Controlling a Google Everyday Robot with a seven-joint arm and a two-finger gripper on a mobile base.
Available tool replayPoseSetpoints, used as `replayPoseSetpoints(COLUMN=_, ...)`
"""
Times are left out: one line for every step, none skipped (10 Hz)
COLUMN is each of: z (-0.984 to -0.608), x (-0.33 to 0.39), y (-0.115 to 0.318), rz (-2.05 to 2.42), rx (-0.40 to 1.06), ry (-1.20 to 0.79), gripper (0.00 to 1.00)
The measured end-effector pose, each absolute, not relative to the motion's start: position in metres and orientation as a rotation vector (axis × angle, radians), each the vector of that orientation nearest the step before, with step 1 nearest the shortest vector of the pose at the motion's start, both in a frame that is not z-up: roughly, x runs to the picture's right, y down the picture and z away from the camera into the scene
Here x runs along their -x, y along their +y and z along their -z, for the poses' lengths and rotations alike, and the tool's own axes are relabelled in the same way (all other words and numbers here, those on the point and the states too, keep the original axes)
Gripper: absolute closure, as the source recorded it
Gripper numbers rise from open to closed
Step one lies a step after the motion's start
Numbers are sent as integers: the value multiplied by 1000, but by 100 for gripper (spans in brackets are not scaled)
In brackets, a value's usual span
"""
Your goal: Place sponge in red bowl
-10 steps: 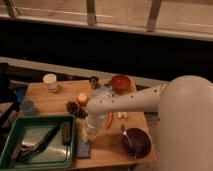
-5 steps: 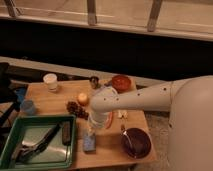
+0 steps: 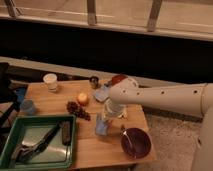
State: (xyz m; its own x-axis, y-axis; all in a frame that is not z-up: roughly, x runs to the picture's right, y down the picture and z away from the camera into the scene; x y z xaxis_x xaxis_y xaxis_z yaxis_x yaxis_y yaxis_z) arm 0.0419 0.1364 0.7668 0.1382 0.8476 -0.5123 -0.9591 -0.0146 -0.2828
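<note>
My gripper (image 3: pixel 104 119) hangs from the white arm over the middle of the wooden table (image 3: pixel 55 97), pointing down. It is shut on the sponge (image 3: pixel 102 128), a dull blue flat piece that hangs just below the fingers, lifted clear of the tabletop. The red bowl (image 3: pixel 119 79) stands at the table's back edge, behind the arm, which hides its lower part. The sponge is well in front of that bowl and slightly to its left.
A pale blue pad (image 3: pixel 101 93) lies between gripper and red bowl. A dark maroon bowl (image 3: pixel 136 143) with a spoon sits front right. A green tray (image 3: pixel 37 144) with dark utensils fills the front left. Grapes (image 3: pixel 78 110), a yellow fruit (image 3: pixel 82 98), a white cup (image 3: pixel 50 81) and a small can (image 3: pixel 94 81) stand behind.
The gripper and the sponge have moved together to the right and toward the back of the table, away from the green tray. The arm has drawn back to the right.
</note>
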Motion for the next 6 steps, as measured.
replayPoseSetpoints(z=-762, x=-55, y=116, rz=-1483, rx=616, ry=199, gripper=100)
replayPoseSetpoints(z=-754, x=-69, y=87, rz=-1522, rx=567, ry=178, gripper=100)
replayPoseSetpoints(z=-747, x=-79, y=65, rz=-1556, rx=533, ry=155, gripper=100)
replayPoseSetpoints(z=-744, x=-86, y=58, rz=-1571, rx=519, ry=152, gripper=100)
replayPoseSetpoints(z=-744, x=-83, y=58, rz=-1569, rx=523, ry=151, gripper=100)
replayPoseSetpoints(z=-744, x=-82, y=58, rz=-1568, rx=524, ry=149, gripper=100)
